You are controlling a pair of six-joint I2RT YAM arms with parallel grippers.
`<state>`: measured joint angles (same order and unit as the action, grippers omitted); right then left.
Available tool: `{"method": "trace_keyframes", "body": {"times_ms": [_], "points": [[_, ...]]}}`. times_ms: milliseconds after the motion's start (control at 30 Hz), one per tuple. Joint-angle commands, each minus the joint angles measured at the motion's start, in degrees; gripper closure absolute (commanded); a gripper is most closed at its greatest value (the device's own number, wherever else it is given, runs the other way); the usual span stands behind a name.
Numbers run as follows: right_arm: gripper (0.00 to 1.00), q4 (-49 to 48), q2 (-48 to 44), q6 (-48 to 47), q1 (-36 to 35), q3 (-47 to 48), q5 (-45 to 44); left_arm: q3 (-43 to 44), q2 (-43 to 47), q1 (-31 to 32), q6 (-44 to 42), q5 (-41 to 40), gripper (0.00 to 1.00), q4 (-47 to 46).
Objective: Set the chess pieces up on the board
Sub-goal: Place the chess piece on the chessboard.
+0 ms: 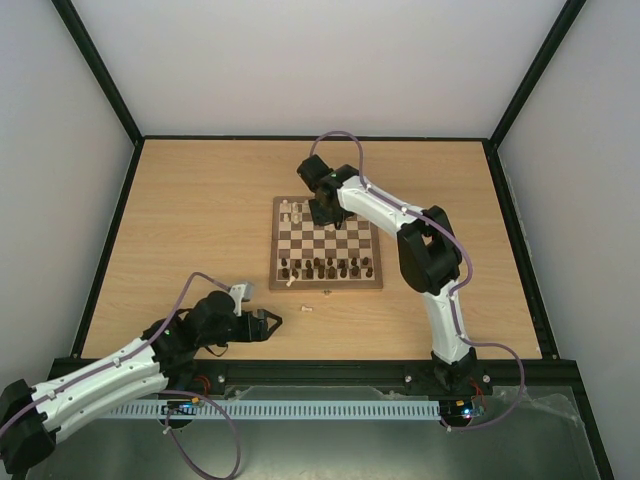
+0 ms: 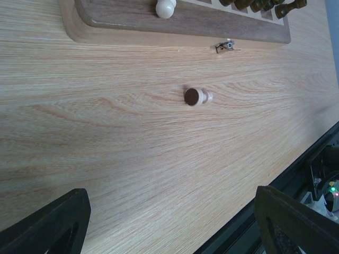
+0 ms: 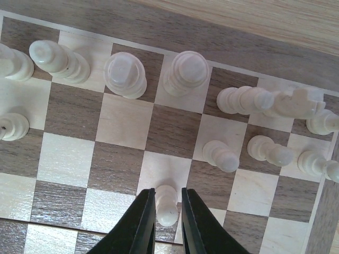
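Observation:
The board (image 1: 326, 286) lies mid-table. Several pale chess pieces (image 3: 185, 73) stand in its far rows. In the right wrist view a pale pawn (image 3: 167, 209) stands upright on a light square. My right gripper (image 3: 168, 191) straddles this pawn. Its fingers are narrowly open, with a slim gap beside the pawn. Another pale pawn (image 2: 197, 97) lies on its side on the table in front of the board. My left gripper (image 2: 172, 233) hovers wide open over bare wood, short of this fallen pawn. One pale piece (image 2: 166, 7) sits at the board's near edge.
Dark brown pieces (image 1: 325, 268) fill the board's near rows. A small metal clasp (image 2: 226, 46) sticks out from the board's near edge. The table's black front rail (image 2: 296, 174) runs close to my left gripper (image 1: 275, 322). My right arm (image 1: 425, 250) reaches over the board's right side.

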<state>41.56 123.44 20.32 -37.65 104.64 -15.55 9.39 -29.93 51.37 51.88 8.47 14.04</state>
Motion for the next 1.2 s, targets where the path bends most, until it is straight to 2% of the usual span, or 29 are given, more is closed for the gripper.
{"method": "trace_keyframes", "body": {"times_ms": [0,133,267,467,633,867,1033,1167], "points": [[0.85,0.2,0.3,-0.9,0.4,-0.1,1.5,1.7,-1.2,0.3,-0.5,-0.1,0.13,-1.5],[0.84,-0.3,-1.3,-0.9,0.4,-2.1,2.8,1.6,-2.1,0.3,-0.6,0.0,0.13,-2.0],[0.77,-0.3,-2.5,-0.9,0.4,-4.7,3.9,1.6,-2.8,0.4,-0.7,-0.1,0.13,-2.7],[0.75,-1.0,-3.9,-0.3,0.4,-7.2,3.4,1.2,-3.6,0.4,-0.7,0.5,0.13,-3.7],[0.81,-1.2,-3.4,-0.5,0.4,-6.6,3.1,1.3,-3.5,0.3,-0.7,0.5,0.13,-3.7],[0.81,-1.4,-2.8,-0.5,0.4,-4.8,2.3,1.5,-4.1,0.3,-0.8,0.4,0.12,-3.9],[0.91,-1.4,-2.0,-0.5,0.4,-3.6,2.0,1.7,-4.6,0.3,-0.9,0.3,0.12,-4.2],[0.92,-1.6,-1.1,-0.5,0.4,-2.3,1.1,1.9,-5.0,0.3,-1.2,0.4,0.13,-4.4]]}}
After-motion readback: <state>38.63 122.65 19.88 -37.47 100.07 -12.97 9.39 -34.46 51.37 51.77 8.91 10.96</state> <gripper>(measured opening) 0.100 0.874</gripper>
